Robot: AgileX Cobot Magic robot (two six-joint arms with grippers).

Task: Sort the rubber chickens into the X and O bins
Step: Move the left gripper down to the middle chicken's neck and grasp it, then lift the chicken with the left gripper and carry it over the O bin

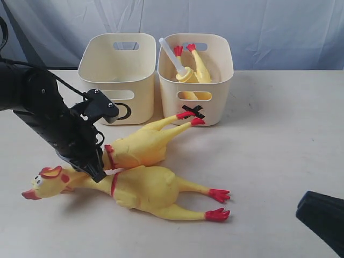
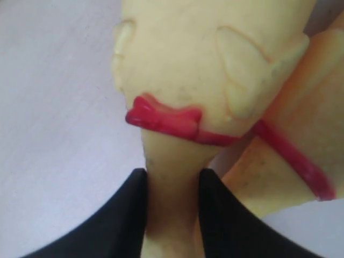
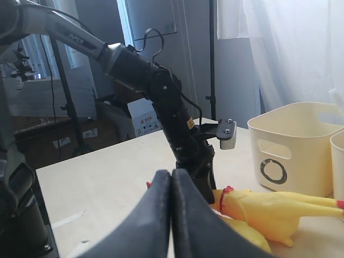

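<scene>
Jaws of the left gripper (image 2: 172, 177): one on each side of a yellow neck, both touching it, just headward of the red neck band (image 2: 177, 121). I read this as a pinch on the rear chicken (image 1: 141, 148). The wrist view is too close to say how firmly it bites.

Right gripper (image 3: 171, 177): jaws pressed together, nothing between them, held well above the table at the near right, well apart from the work.

Rear chicken lies on the worktop (image 1: 269, 140), its red feet at the front wall of the X bin (image 1: 220, 91) and its body against the front chicken (image 1: 145, 188). A third chicken (image 1: 201, 70) stands legs-up inside the X bin beside a white tube (image 1: 171, 54). The O bin (image 1: 97, 70) sits just left of it.

Handling, as judged:
- Probably hollow rubber, so light, soft and floppy.
- Held by the neck, the long body and legs should droop and swing.
- The neck is the narrowest hold, and the raised band should check slipping.
- The front chicken touches it and may drag along.
</scene>
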